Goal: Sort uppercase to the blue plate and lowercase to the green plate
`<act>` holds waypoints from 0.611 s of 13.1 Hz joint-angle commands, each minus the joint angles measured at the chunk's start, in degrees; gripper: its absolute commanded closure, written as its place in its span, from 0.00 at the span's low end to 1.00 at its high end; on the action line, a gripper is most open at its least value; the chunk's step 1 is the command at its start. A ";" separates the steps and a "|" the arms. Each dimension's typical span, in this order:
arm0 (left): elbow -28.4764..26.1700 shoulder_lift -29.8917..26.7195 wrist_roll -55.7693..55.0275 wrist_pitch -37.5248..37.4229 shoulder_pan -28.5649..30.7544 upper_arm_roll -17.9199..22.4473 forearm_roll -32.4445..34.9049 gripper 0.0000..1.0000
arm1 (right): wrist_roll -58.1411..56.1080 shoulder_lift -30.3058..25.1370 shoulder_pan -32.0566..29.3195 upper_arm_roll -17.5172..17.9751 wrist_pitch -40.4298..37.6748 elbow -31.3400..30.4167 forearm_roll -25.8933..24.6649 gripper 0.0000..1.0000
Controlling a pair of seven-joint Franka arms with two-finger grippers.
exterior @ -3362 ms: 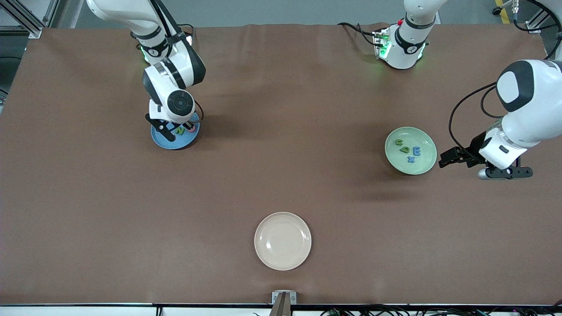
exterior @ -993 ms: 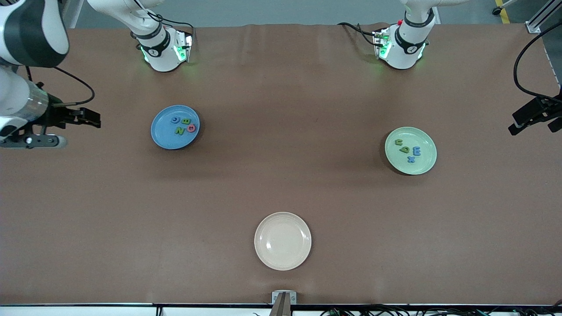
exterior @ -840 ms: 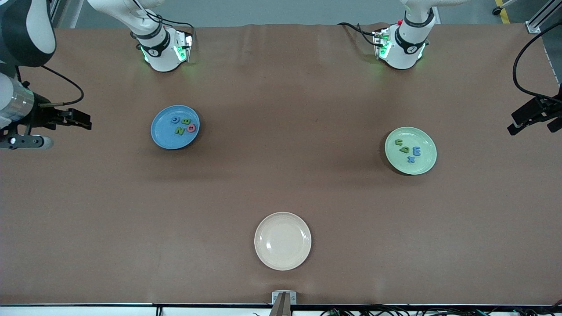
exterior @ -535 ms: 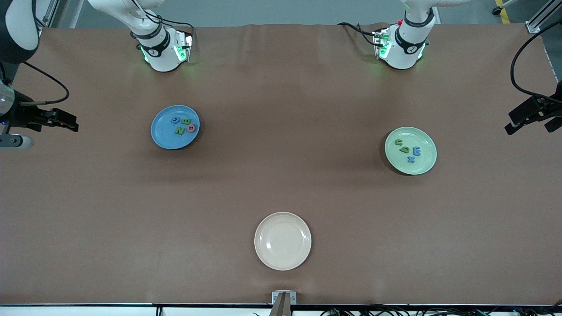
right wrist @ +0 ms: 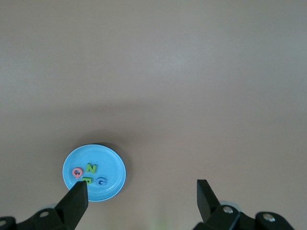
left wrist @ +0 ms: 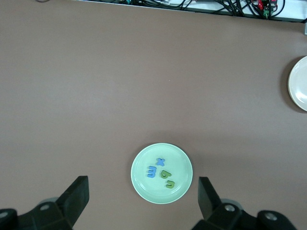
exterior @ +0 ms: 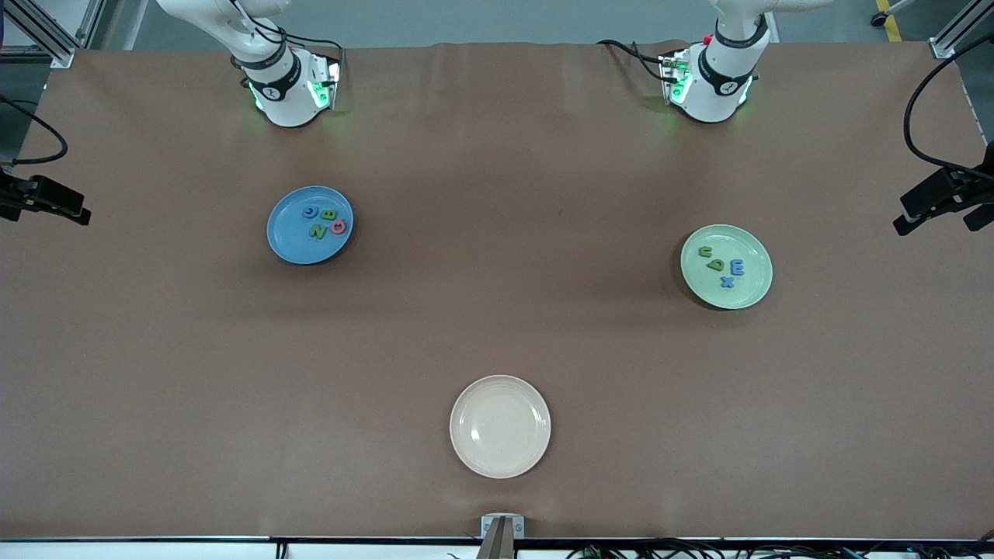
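The blue plate (exterior: 289,242) holds the uppercase letters: blue G (exterior: 310,211), green B (exterior: 328,214), green N (exterior: 317,230), pinkish-red Q (exterior: 338,227). The green plate (exterior: 753,250) holds the lowercase letters: green u (exterior: 705,251), green q (exterior: 714,265), blue m (exterior: 737,268), blue x (exterior: 727,282). My right gripper (exterior: 48,217) is open and empty, high over the table edge at the right arm's end. My left gripper (exterior: 932,227) is open and empty, high over the left arm's end. The right wrist view shows the blue plate (right wrist: 114,167), the left wrist view the green plate (left wrist: 183,165).
A cream plate (exterior: 499,426) with nothing on it lies nearer to the front camera, mid-table; its edge shows in the left wrist view (left wrist: 300,84). Brown cloth covers the table. Both arm bases stand along the farthest table edge.
My right gripper has lifted off the blue plate and swung out to the table edge, leaving all the capitals on the plate. My left gripper has also risen and now holds still.
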 commanded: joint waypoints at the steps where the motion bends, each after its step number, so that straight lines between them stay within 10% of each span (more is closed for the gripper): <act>1: 0.62 0.09 0.03 -1.17 -0.27 0.16 -0.51 0.00 | -0.36 0.66 -0.52 0.70 -1.64 2.61 0.18 0.00; 8: 1.23 -0.44 0.90 -1.35 -0.27 -0.11 -0.34 0.00 | -0.10 0.66 -1.22 0.52 -5.07 6.41 0.27 0.00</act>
